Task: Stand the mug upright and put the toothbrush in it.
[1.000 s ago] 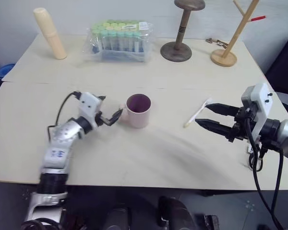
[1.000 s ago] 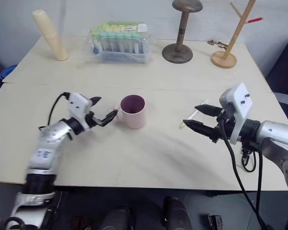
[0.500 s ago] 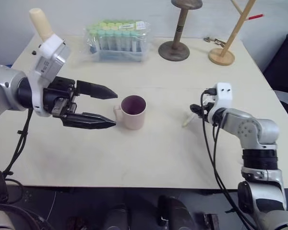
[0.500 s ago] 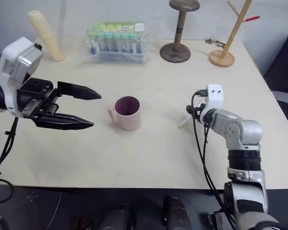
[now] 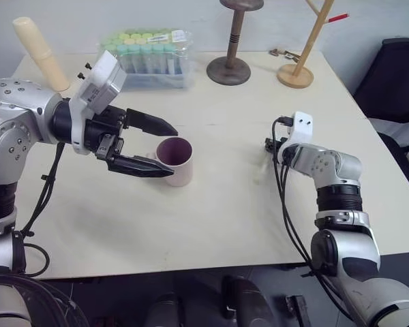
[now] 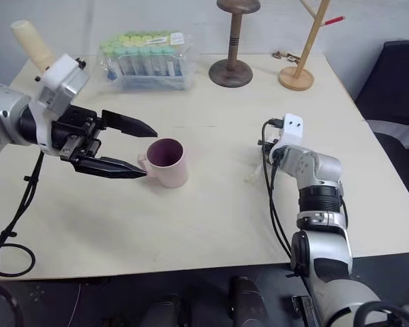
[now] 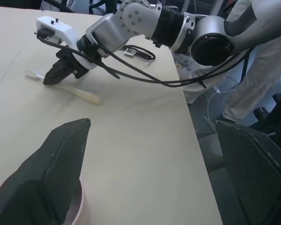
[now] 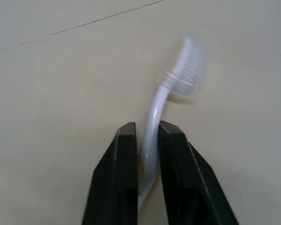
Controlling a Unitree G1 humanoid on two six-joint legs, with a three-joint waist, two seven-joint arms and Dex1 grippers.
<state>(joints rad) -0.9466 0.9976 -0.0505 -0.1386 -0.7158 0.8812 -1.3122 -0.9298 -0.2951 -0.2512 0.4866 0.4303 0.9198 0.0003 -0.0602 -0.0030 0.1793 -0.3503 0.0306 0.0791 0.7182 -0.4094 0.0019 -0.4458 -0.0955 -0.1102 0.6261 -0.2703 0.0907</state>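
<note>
The right claw [image 8: 147, 154] pinches the one toothbrush [image 8: 171, 89], hiding its handle. The left claw [image 5: 160, 150] gapes wide at 9 o'clock of the single upright mug [image 5: 176, 160].

2 head eyes overlooking the table [image 5: 211, 225], wrist views close, both showing toothbrush [image 8: 154, 117]

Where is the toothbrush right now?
The toothbrush lies on the table on the robot's right side, pinched between the right gripper fingers, well right of the mug.
</note>
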